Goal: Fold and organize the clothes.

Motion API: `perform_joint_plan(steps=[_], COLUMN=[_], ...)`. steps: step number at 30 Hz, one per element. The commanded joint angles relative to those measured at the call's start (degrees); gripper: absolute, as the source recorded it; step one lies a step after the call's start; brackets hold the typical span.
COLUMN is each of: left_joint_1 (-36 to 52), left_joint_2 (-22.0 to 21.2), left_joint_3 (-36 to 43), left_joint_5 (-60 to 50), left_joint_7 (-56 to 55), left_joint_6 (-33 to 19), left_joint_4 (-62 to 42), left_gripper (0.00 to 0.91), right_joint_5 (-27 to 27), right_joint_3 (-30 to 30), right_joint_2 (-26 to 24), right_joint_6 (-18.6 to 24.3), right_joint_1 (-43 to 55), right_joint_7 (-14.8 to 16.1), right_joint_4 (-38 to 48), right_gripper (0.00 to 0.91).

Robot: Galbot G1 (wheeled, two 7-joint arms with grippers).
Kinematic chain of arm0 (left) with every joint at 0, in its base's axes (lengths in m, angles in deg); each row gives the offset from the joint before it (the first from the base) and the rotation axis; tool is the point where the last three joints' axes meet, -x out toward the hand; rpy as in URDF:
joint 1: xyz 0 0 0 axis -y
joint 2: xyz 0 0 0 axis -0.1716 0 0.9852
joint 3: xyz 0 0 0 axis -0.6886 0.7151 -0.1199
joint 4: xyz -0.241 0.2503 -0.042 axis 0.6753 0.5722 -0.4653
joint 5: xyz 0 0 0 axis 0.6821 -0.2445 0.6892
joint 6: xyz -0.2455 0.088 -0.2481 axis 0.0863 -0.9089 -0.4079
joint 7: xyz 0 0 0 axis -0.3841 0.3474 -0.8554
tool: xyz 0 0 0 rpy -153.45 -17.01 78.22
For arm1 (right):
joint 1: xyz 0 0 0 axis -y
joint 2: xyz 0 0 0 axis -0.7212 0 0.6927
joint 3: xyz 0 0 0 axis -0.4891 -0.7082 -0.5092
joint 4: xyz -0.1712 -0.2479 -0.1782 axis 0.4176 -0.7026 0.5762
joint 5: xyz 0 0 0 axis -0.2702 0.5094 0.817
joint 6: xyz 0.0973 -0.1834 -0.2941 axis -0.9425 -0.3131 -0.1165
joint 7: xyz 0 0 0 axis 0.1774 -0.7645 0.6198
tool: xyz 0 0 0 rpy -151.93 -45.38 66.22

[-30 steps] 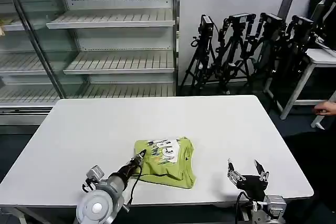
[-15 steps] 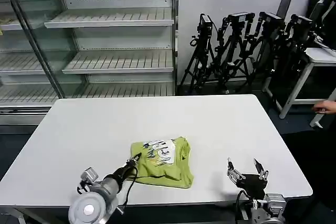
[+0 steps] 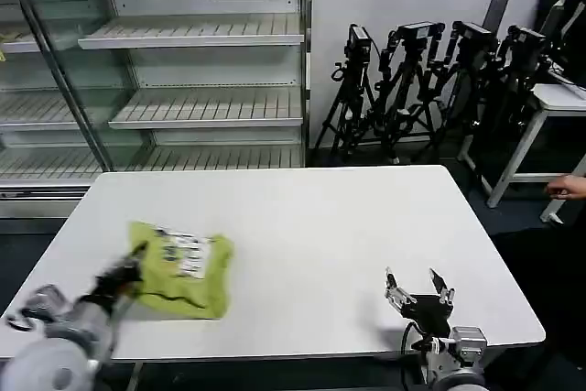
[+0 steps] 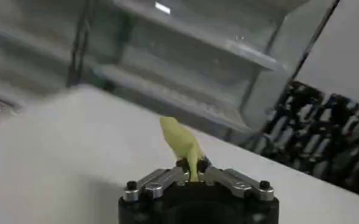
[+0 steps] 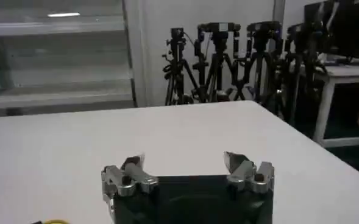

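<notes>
The clothes are one folded lime yellow-green T-shirt [image 3: 179, 268] with its white-and-dark print facing up, held partly lifted over the left front of the white table [image 3: 302, 226]. My left gripper [image 3: 135, 254] is at the shirt's left edge, shut on a pinch of the fabric. In the left wrist view a point of yellow-green cloth [image 4: 180, 143] sticks up from between the closed fingers of my left gripper [image 4: 192, 167]. My right gripper [image 3: 414, 288] stands open over the bare table near the front right, nothing between its fingers [image 5: 237, 163].
Empty glass-fronted shelves [image 3: 183, 70] stand behind the table on the left. A row of black tripods [image 3: 430, 89] lines the back wall on the right, beside another white table [image 3: 558, 103]. A person's hand [image 3: 566, 190] shows at the far right edge.
My left gripper has pulled the folded T-shirt from the table's front middle up toward the left front. The right gripper has shifted slightly left and stays open.
</notes>
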Motion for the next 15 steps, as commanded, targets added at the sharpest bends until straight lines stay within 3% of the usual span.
perform_joint_plan(steps=[1,2,5,7,10,15], left_joint_1=[-7.6,-8.3,-10.1,-9.0,-5.6,-0.3], left_joint_2=[18.0,17.2,12.5,8.7,2.8,-4.0], left_joint_3=[-18.1,-13.2,-5.3,5.3,17.7,28.9], left_joint_5=[-22.2,-32.4,-45.8,-56.5,-68.0,-81.8], left_joint_7=[6.2,5.9,5.9,5.9,5.6,5.3], left_joint_6=[-2.8,-4.8,-8.0,-11.0,-15.1,-17.4], left_joint_4=[3.8,5.0,6.5,5.3,-3.4,-13.2], left_gripper=[0.04,0.04,0.04,0.04,0.04,0.04], right_joint_5=[-0.6,-0.6,-0.4,-0.4,-0.1,0.9], right_joint_3=[-1.8,-2.0,-2.3,-2.1,-2.1,-2.1], right_joint_2=[0.1,0.1,0.0,-0.1,-0.2,-0.1], right_joint_6=[0.4,0.6,0.8,0.9,1.0,0.8], right_joint_1=[3.0,3.0,3.0,2.7,2.2,1.3], right_joint_7=[0.2,0.3,0.3,0.4,0.4,0.2], right_joint_4=[1.5,1.7,2.0,2.0,2.2,1.3], right_gripper=[0.907,0.907,0.907,0.907,0.907,0.907])
